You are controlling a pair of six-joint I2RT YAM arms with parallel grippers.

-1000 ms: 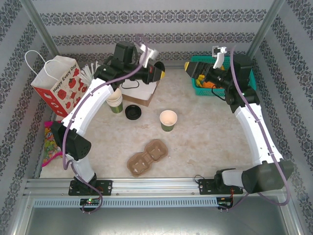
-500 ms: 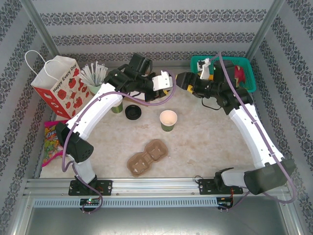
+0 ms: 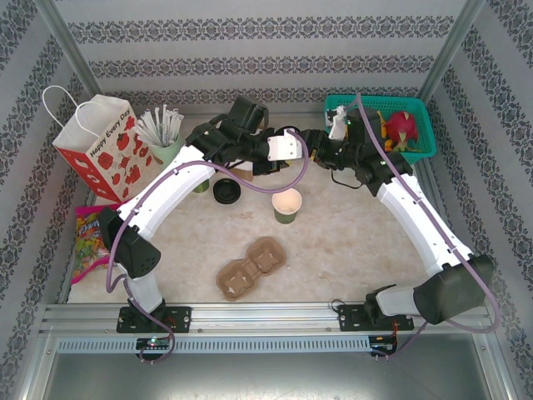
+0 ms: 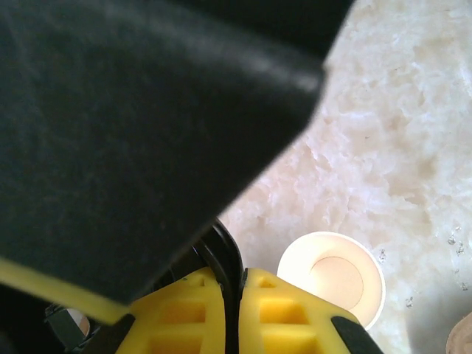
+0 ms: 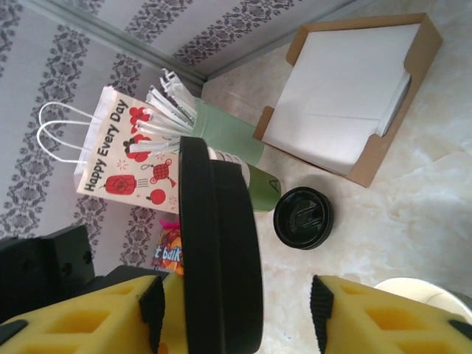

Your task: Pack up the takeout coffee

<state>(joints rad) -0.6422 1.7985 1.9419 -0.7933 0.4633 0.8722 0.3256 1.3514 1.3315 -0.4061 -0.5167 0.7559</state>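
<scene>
A dark blurred bulk hides nearly all of the black lid pinched in the left gripper.

The left arm and right arm are built of glossy white link shells joined by black joint housings, and each stands on a flat black base with a bulky black shoulder just above it. A thin purple cable trails in loose loops along each arm, and a white block sits at the left wrist. The jaws carry bright yellow pads moulded with square recesses and backed in black.
</scene>
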